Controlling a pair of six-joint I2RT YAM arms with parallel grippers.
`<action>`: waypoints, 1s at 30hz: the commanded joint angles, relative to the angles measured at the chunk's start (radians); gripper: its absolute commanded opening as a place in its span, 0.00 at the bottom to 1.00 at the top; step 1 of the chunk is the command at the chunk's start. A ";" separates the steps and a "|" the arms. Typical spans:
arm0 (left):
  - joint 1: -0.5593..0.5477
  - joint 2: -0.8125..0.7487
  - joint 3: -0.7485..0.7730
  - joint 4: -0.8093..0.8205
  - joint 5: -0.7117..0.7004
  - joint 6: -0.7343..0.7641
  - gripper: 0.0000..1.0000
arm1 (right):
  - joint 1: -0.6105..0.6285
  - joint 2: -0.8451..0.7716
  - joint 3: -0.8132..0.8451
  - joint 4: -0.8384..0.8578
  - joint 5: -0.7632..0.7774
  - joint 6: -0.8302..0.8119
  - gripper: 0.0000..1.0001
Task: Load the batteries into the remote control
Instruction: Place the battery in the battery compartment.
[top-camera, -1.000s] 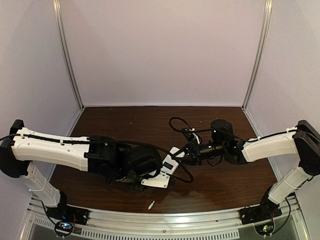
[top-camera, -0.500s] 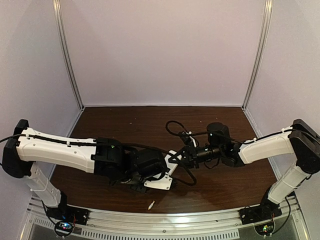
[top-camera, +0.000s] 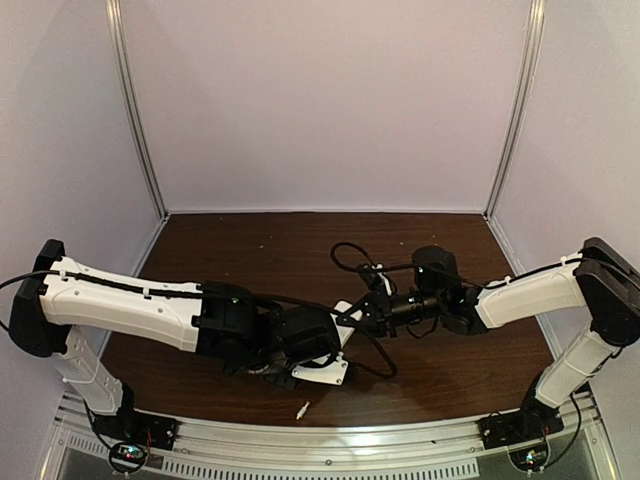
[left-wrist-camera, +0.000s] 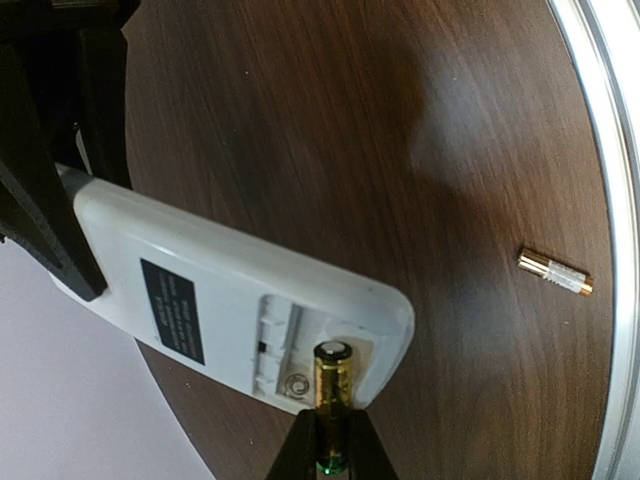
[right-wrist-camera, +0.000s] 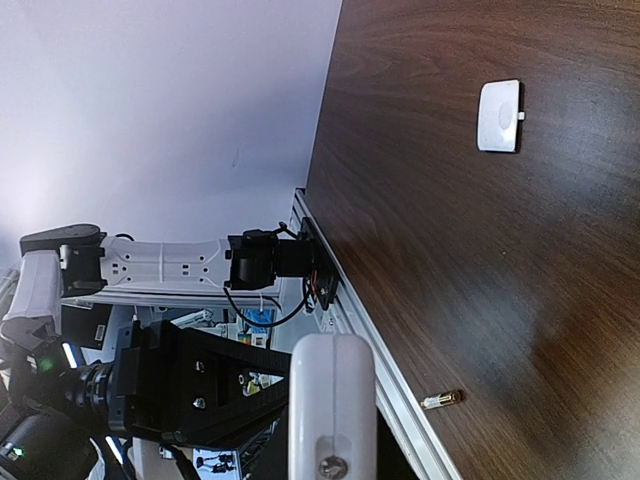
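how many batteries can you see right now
2. One battery is pinched in the left claw, its tip at the remote control's open recess; the other battery lies loose on the table by the metal edge rail. None shows inside the recess.

1. Dark brown wood-grain table (top-camera: 300, 240) spreads across the booth, its top catching a soft sheen.
2. Pale lilac walls (top-camera: 320, 100) close in behind and on both sides, plain and evenly lit.
3. Slim metal posts (top-camera: 135, 110) climb the two back corners.
4. A silvery rail (top-camera: 330, 452) lines the table's near edge.
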 joint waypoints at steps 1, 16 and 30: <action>-0.011 0.021 0.023 -0.014 0.002 0.007 0.00 | 0.012 0.014 0.017 0.065 0.011 0.020 0.00; -0.018 0.029 0.021 -0.008 0.005 0.016 0.08 | 0.019 0.032 0.031 0.093 0.000 0.023 0.00; -0.018 0.005 0.014 0.000 -0.018 0.007 0.28 | 0.020 0.041 0.020 0.136 -0.009 0.038 0.00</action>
